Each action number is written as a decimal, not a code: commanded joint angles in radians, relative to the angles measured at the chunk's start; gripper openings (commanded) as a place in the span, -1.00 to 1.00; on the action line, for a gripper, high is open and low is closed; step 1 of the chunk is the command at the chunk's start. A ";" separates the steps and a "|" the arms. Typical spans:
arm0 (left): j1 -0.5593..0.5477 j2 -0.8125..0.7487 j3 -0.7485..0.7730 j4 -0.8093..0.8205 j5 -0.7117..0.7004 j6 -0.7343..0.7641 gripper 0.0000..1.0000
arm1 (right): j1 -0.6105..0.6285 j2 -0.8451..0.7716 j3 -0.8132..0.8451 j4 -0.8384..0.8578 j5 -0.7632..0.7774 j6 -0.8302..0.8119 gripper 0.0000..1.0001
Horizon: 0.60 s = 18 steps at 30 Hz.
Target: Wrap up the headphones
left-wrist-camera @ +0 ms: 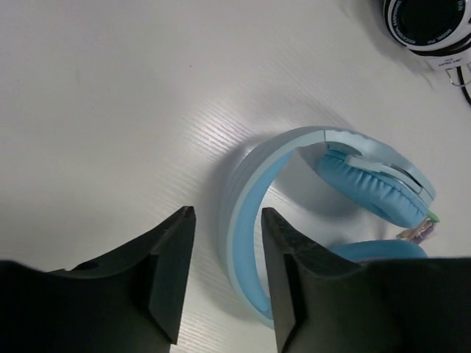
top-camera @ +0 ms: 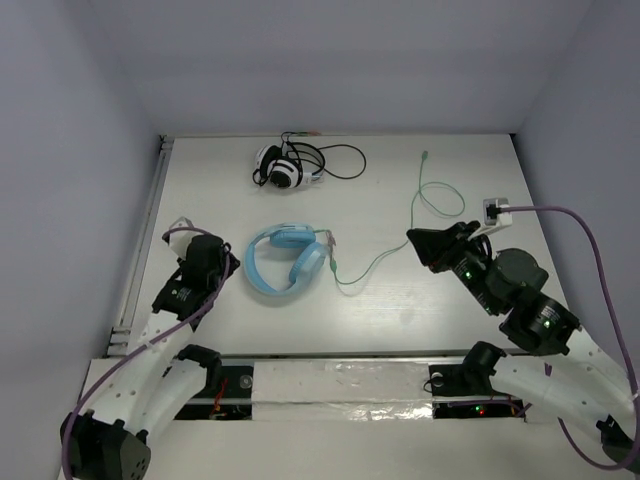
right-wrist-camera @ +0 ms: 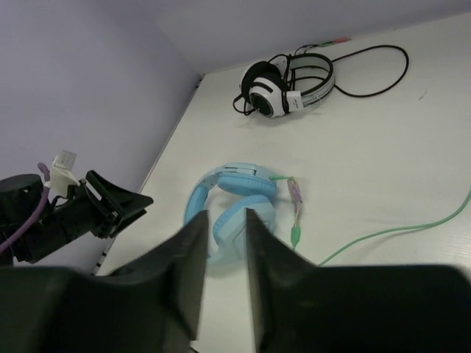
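Top view: the light blue headphones (top-camera: 287, 260) lie flat mid-surface (top-camera: 400, 325), with the pale-green cable (top-camera: 420, 200) trailing unwound toward the far right. The left hand (top-camera: 232, 262) flanks the band and the right hand (top-camera: 412, 240) sits near the cable, probably one to steady and one to wind.

Left wrist view: fingers apart, empty, band just beyond.

Right wrist view: fingers narrowly apart, empty.

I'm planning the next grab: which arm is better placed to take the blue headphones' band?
Left. The left gripper, open, sits right beside the band; the right gripper is farther off, by the cable.
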 commanded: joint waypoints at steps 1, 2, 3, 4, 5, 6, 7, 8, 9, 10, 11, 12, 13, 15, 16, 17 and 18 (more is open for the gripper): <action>-0.038 -0.015 -0.038 0.072 -0.083 -0.087 -0.17 | 0.001 0.024 -0.002 0.046 -0.056 0.000 -0.25; -0.052 -0.002 -0.043 0.064 -0.095 -0.097 -0.07 | 0.001 0.028 -0.005 0.052 -0.066 0.002 -0.10; -0.069 0.006 -0.044 0.055 -0.112 -0.107 -0.02 | 0.001 0.030 -0.009 0.059 -0.072 0.003 0.08; -0.107 0.014 -0.046 0.049 -0.144 -0.113 0.02 | 0.001 0.030 -0.023 0.068 -0.083 0.005 0.16; -0.127 0.027 -0.050 0.029 -0.160 -0.122 0.04 | 0.001 0.032 -0.029 0.075 -0.087 0.005 0.20; -0.144 0.032 -0.053 0.015 -0.175 -0.152 0.08 | 0.001 0.044 -0.034 0.091 -0.090 0.005 0.24; -0.158 0.035 -0.058 0.006 -0.193 -0.160 0.08 | 0.001 0.054 -0.032 0.092 -0.101 -0.001 0.24; -0.169 0.043 -0.072 0.012 -0.198 -0.165 0.18 | 0.001 0.067 -0.020 0.088 -0.109 -0.004 0.24; -0.180 0.049 -0.080 0.021 -0.195 -0.165 0.22 | 0.001 0.081 -0.014 0.086 -0.113 -0.009 0.25; -0.180 0.060 -0.086 0.033 -0.184 -0.159 0.26 | 0.001 0.103 -0.011 0.088 -0.119 -0.015 0.25; -0.180 0.089 -0.098 0.070 -0.172 -0.148 0.27 | 0.001 0.116 -0.006 0.091 -0.124 -0.019 0.24; -0.189 0.109 -0.101 0.078 -0.163 -0.147 0.28 | 0.001 0.127 0.001 0.094 -0.130 -0.021 0.25; -0.189 0.129 -0.106 0.092 -0.151 -0.147 0.28 | 0.001 0.146 0.006 0.097 -0.141 -0.024 0.25; -0.198 0.179 -0.118 0.113 -0.141 -0.154 0.26 | 0.001 0.160 0.009 0.105 -0.149 -0.026 0.24; -0.198 0.192 -0.123 0.122 -0.129 -0.157 0.25 | 0.001 0.165 0.009 0.106 -0.155 -0.027 0.24; -0.198 0.208 -0.135 0.150 -0.126 -0.153 0.24 | 0.001 0.174 0.011 0.105 -0.155 -0.027 0.25; -0.198 0.216 -0.141 0.170 -0.123 -0.148 0.24 | 0.001 0.176 0.012 0.109 -0.156 -0.026 0.24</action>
